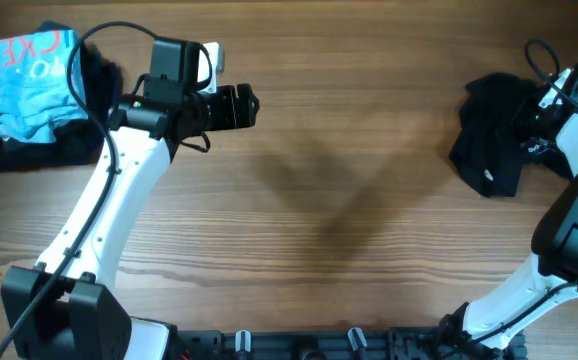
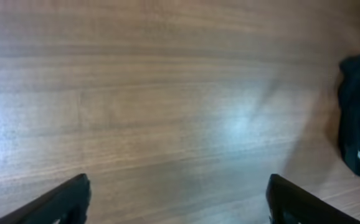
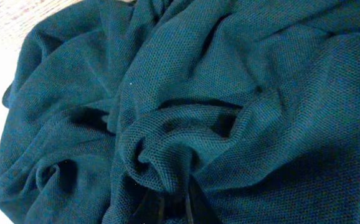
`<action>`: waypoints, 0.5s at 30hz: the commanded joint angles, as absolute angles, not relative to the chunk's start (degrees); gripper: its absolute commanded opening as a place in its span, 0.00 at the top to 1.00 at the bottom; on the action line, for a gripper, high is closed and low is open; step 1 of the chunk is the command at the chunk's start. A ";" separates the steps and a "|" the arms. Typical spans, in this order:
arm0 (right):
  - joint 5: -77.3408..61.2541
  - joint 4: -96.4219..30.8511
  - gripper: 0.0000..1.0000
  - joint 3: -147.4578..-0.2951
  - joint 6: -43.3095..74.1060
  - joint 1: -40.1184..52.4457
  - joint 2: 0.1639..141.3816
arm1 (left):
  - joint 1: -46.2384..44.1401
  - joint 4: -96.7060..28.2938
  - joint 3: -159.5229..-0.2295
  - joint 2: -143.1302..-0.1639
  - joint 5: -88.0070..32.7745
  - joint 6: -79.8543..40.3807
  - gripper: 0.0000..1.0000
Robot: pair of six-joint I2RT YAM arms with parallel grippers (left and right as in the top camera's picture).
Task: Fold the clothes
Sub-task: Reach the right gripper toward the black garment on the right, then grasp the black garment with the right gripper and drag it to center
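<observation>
At the right gripper point(image 3: 170, 202): jaws together, clamped on a raised fold of the black T-shirt point(image 3: 242, 93), with cloth puckered toward the pinch from all round. Seen from overhead at about 3 o'clock on the table point(image 1: 349, 200), at the far right edge, with the shirt crumpled in a heap beneath and spilling toward 8 o'clock of the claw. No sleeve, hem or collar to be told apart in that bundle.

At the left gripper point(image 2: 179, 205): jaws wide apart, holding nothing, hanging over bare wood near 11 o'clock of the table and pointed toward 3 o'clock. Well apart from the shirt.

Further out, at the 10 o'clock corner: a light-blue garment with red lettering point(image 1: 24, 70), heaped on dark cloth point(image 1: 29, 150).

Judged to be the opening step: taking hold of the shirt, nothing spread, no fold made. Next, probably: lift and draw the heap toward table centre, at 9 o'clock of its present place, then bring the left claw in for a second hold and pull flat. Calls for a hold on an edge, not a mid-cloth lump; thin fabric, likely to slip or rise bunched.
</observation>
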State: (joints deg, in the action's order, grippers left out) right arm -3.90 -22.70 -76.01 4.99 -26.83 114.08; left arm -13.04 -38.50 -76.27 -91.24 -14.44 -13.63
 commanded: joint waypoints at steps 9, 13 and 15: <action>-14.68 -32.21 0.96 -81.62 6.13 -18.90 95.18 | -13.39 -35.51 -77.36 -91.61 -13.93 -15.92 0.53; -14.68 -36.58 0.96 -84.55 6.22 -12.27 90.06 | -13.39 -35.53 -77.36 -91.61 -14.37 -15.90 0.59; -14.66 -38.30 0.96 -86.39 6.76 -8.40 88.20 | -13.37 -35.51 -77.38 -91.46 -15.59 -15.90 0.62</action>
